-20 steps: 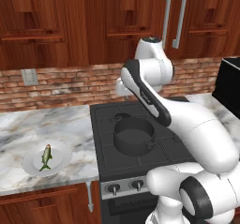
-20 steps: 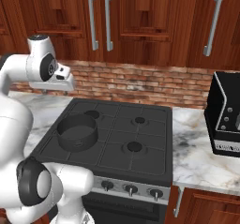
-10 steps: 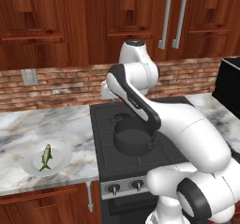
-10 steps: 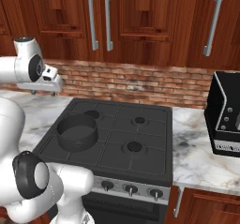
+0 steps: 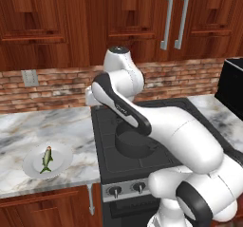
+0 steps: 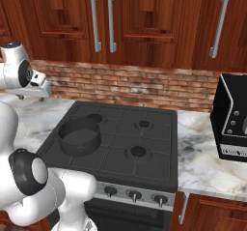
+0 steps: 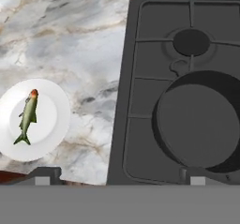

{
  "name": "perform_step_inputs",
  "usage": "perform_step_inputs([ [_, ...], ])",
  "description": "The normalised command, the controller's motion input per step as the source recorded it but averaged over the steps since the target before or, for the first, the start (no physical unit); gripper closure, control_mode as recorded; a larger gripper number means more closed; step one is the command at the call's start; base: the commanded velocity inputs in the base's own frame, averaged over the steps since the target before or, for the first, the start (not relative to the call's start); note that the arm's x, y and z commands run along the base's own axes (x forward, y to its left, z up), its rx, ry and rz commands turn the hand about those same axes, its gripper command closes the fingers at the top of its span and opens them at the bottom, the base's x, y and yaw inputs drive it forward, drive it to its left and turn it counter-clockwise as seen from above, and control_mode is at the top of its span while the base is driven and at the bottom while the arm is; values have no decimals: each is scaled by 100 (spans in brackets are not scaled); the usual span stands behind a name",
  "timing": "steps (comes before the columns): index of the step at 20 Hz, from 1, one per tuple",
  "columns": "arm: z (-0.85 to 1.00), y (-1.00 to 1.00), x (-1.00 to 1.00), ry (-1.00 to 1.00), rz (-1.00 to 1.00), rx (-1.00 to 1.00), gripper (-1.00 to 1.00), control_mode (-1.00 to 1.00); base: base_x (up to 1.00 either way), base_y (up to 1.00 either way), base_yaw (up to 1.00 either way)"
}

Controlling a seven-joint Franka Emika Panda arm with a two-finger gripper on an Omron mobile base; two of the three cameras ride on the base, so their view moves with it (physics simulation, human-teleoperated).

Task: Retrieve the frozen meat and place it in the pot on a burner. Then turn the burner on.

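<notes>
Arm swings left off the stove, claw (image 7: 117, 174) spread, empty.
Fish (image 7: 27, 116) on plate (image 7: 52, 124), marble counter (image 7: 70, 45); pot (image 7: 199, 120) on cooktop (image 6: 144, 143); wood cabinets.

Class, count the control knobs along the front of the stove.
5: two left knobs and three knobs further right along the stove's front panel; more may hide behind the robot.
</notes>
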Motion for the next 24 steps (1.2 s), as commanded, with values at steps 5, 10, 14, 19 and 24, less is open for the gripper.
perform_step_inputs([
  [5, -31, 60, 0, 0, 0, 0, -100, -100, 0, 0, 0],
  [10, -39, 52, 0, 0, 0, 0, -100, -100, 0, 0, 0],
  [14, -37, 44, 0, 0, 0, 0, -100, -100, 0, 0, 0],
  [19, -22, 22, 0, 0, 0, -2, -100, -100, 0, 0, 0],
  [24, -20, 1, 0, 0, 0, -6, -100, -100, 0, 0, 0],
])
